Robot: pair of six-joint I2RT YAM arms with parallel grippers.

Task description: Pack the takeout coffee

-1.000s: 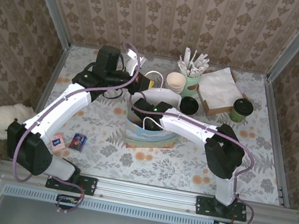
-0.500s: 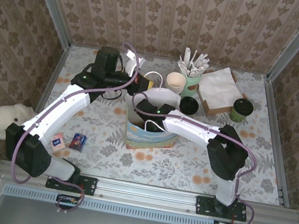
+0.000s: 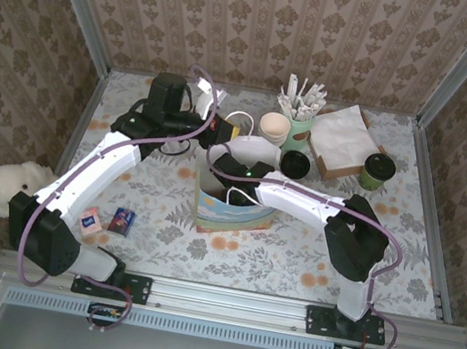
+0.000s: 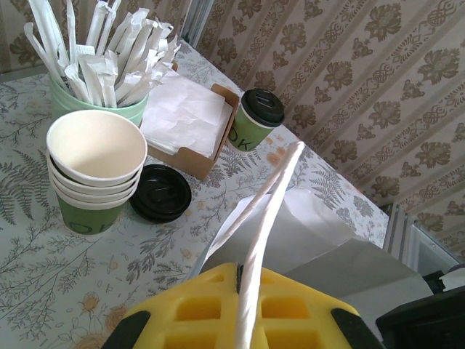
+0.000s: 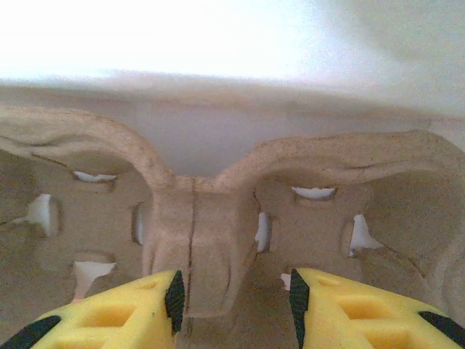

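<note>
Floral tabletop [image 3: 291, 257] within wallpapered walls, paper bag [image 3: 231, 215] at centre, its white handle [image 4: 265, 218] clamped by the left gripper [image 4: 240, 291], pulp carrier tray [image 5: 203, 218] seen inside the bag, central ridge straddled by the parted right gripper [image 5: 232, 291], paper cups [image 4: 94, 156] stacked behind.

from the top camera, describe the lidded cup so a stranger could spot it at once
Go to the far right of the floral table, to the cardboard tray of white napkins. The lidded cup stands by that tray's near right corner. It alone wears a black lid; the stacked cups are open and the other green cup holds white sticks.
</note>
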